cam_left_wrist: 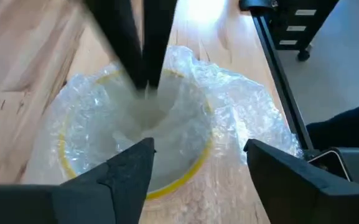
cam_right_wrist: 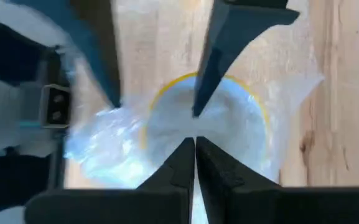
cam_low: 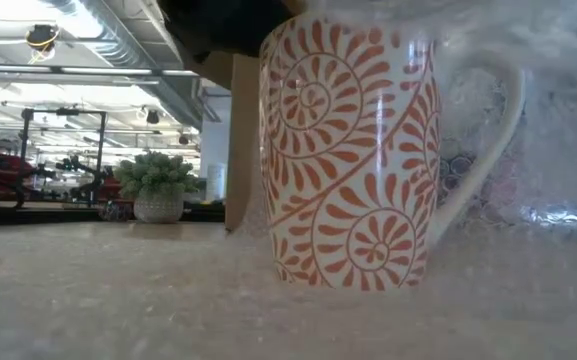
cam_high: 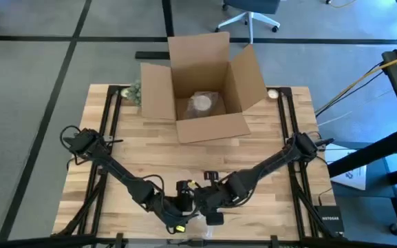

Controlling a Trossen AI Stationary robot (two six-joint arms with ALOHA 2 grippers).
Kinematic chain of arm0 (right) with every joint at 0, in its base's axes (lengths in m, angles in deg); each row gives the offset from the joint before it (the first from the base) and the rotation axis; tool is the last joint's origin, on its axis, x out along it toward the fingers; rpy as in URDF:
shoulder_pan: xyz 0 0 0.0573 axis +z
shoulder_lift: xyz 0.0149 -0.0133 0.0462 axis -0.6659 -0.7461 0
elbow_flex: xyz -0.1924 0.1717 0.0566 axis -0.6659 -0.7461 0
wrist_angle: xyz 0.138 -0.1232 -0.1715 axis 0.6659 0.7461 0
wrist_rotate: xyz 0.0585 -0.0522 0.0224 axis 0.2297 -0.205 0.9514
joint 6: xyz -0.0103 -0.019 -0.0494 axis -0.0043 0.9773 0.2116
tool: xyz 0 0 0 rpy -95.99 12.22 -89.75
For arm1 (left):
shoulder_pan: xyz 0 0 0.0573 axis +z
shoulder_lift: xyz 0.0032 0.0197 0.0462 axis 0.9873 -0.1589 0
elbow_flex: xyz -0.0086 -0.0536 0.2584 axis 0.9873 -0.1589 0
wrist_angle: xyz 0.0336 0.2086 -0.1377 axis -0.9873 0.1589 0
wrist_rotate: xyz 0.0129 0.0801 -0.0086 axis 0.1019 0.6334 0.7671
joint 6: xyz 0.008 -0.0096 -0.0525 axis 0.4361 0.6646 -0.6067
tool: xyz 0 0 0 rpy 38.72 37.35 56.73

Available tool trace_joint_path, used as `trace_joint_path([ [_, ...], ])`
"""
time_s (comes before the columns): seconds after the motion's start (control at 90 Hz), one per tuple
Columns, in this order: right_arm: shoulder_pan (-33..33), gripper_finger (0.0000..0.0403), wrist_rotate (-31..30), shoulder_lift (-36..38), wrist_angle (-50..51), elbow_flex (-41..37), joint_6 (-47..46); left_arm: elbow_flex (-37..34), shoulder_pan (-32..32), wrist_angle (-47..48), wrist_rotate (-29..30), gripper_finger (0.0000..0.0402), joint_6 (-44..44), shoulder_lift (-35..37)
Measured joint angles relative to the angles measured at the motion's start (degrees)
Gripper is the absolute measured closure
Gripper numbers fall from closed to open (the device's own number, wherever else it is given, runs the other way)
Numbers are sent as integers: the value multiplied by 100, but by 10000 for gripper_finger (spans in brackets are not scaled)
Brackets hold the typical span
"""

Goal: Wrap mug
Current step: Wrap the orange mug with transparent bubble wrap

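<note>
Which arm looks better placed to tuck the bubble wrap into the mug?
Probably right: the right gripper is shut above the yellow-rimmed mug mouth and clear bubble wrap; the left gripper is open.

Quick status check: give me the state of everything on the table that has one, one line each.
Mug: upright on the table, bubble wrap around it, mouth covered by it.
Cardboard box: flaps open, a bubble-wrapped item inside.
Left gripper: jaws open, over the mug's rim.
Right gripper: jaws shut, at the mug's mouth.
</note>
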Motion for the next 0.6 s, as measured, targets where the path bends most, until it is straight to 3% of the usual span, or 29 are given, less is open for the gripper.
trace_joint_path([
  [0.144,180,400,72,-28,-89,3,-22,0,0,-9,-2,163,0,-2],
  [0.3,172,400,-287,-19,-516,-24,26,0,4,-9,6,163,0,-7],
  [0.6,127,400,12,-16,-1557,-1080,-27,0,4,-43,-6,163,-1,-7],
])
